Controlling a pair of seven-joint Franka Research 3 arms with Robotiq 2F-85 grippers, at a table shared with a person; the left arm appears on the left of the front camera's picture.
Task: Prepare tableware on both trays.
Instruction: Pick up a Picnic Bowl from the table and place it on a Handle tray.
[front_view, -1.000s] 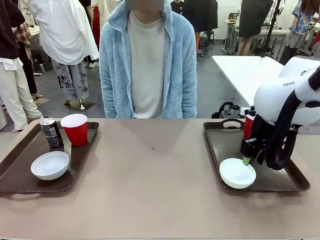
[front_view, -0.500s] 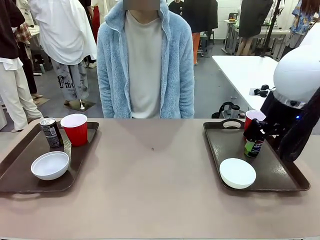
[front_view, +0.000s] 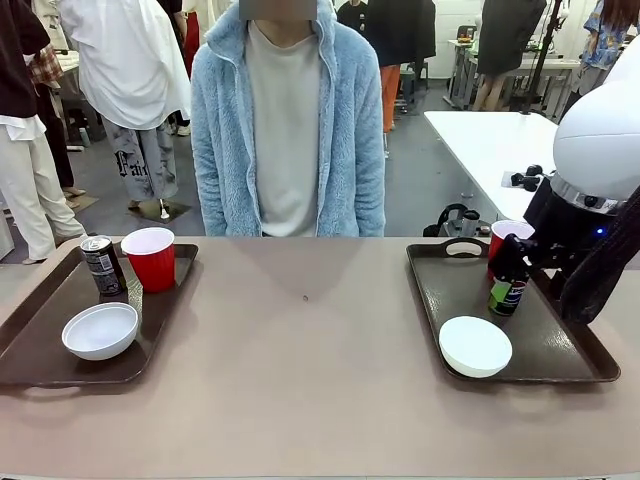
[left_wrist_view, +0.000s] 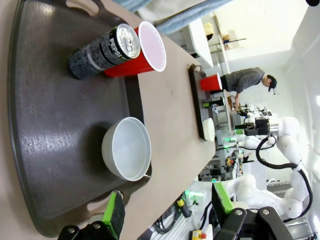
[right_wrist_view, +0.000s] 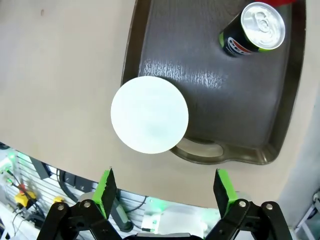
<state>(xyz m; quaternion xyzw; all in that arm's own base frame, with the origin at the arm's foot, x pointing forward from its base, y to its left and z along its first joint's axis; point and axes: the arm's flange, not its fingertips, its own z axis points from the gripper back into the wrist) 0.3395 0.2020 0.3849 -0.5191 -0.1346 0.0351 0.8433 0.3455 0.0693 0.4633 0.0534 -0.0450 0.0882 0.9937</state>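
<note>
We log two dark brown trays on the tabletop (front_view: 300, 380). The left tray (front_view: 40, 350) carries a dark can (front_view: 102, 265) upright at its far side, a red cup (front_view: 150, 258) touching it, and a white bowl (front_view: 100, 331) nearer us, open side up. The right tray (front_view: 560, 355) carries a Pepsi can (front_view: 507, 293) upright, a red cup (front_view: 503, 243) just behind it, and a white bowl (front_view: 475, 346) at the near left corner, partly over the rim.

From the right wrist view, we see the same bowl (right_wrist_view: 149, 114) from above as a plain white disc overlapping the tray's (right_wrist_view: 200, 100) edge by the handle slot, and the can (right_wrist_view: 252, 29) with its silver top well apart from it.

The right gripper (right_wrist_view: 165, 187) has its fingers spread wide, empty, above the bowl and touching nothing. The left gripper (left_wrist_view: 167, 207) is likewise spread wide and empty, clear of its tray (left_wrist_view: 45, 125).
</note>
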